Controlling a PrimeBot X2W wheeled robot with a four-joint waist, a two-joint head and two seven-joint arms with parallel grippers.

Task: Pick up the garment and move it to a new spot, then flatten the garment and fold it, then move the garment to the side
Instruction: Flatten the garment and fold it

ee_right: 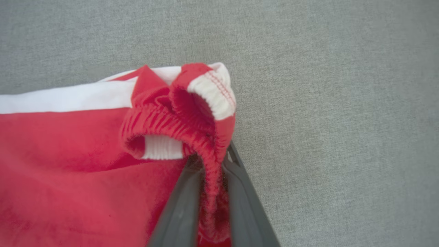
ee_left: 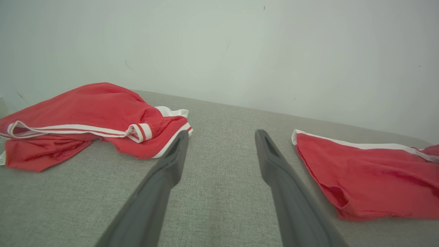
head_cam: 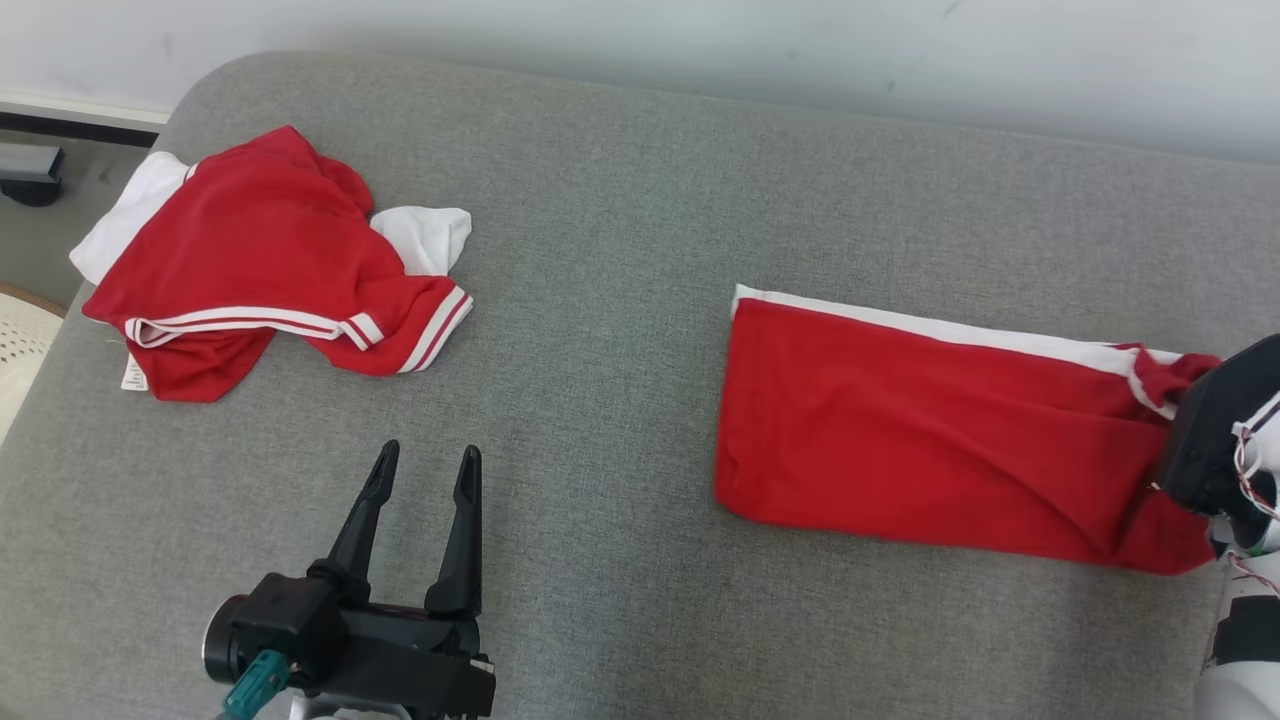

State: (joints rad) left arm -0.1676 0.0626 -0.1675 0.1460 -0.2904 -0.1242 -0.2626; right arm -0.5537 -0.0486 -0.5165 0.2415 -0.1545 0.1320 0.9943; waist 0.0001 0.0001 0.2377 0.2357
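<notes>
The garment (head_cam: 260, 260), a crumpled red jersey shirt with white sleeves and striped trim, lies at the far left of the grey cushion (head_cam: 620, 180); its small white label hangs at its near-left edge. In the left wrist view the garment (ee_left: 85, 113) sits ahead and to the left. My left gripper (head_cam: 428, 455) stands open and empty over bare cushion, near and right of it. Red shorts (head_cam: 930, 430) with a white side stripe lie folded at the right. My right gripper (ee_right: 212, 164) is shut on their bunched elastic waistband (ee_right: 164, 120).
A pale wall (head_cam: 700, 50) runs along the cushion's far edge. Past the cushion's left edge lie floor, a dark object (head_cam: 30, 175) and a white perforated thing (head_cam: 20, 350). Bare grey fabric separates the two red pieces.
</notes>
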